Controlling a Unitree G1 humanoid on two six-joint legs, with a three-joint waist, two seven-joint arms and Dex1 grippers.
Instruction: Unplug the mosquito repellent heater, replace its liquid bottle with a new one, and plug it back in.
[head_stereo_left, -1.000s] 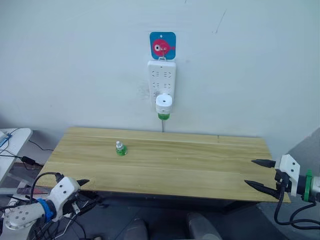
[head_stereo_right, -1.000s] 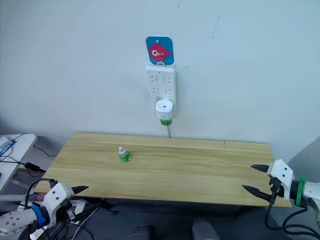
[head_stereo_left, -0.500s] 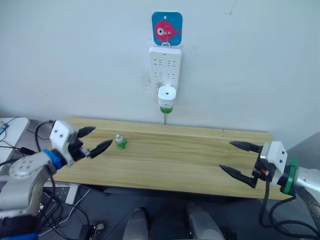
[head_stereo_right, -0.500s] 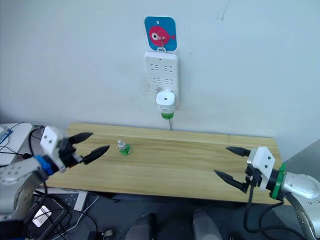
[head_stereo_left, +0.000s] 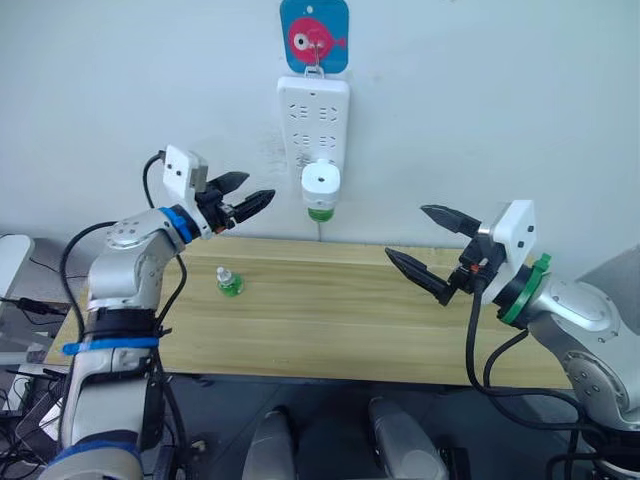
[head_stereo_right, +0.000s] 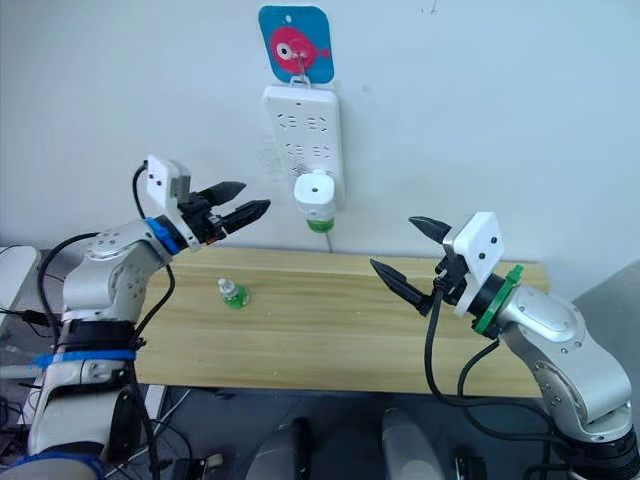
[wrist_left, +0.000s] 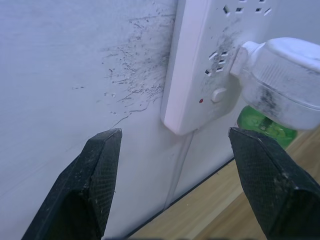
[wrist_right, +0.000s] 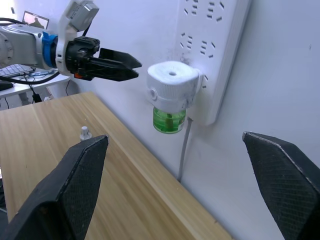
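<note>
The heater (head_stereo_left: 320, 184) is seen plugged into the wall strip (head_stereo_left: 313, 118), its green bottle (head_stereo_left: 319, 212) beneath. The capped bottle (head_stereo_left: 229, 283) is stood on the table (head_stereo_left: 330, 320). Left gripper (head_stereo_left: 249, 201) and right gripper (head_stereo_left: 425, 244) are both held apart, empty, flanking the heater.

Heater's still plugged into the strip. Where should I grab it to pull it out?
Likely the mosquito repellent heater by its white domed body, fingers on its two sides, above its liquid bottle. Come in from the front, since its back sits against the power strip.
</note>
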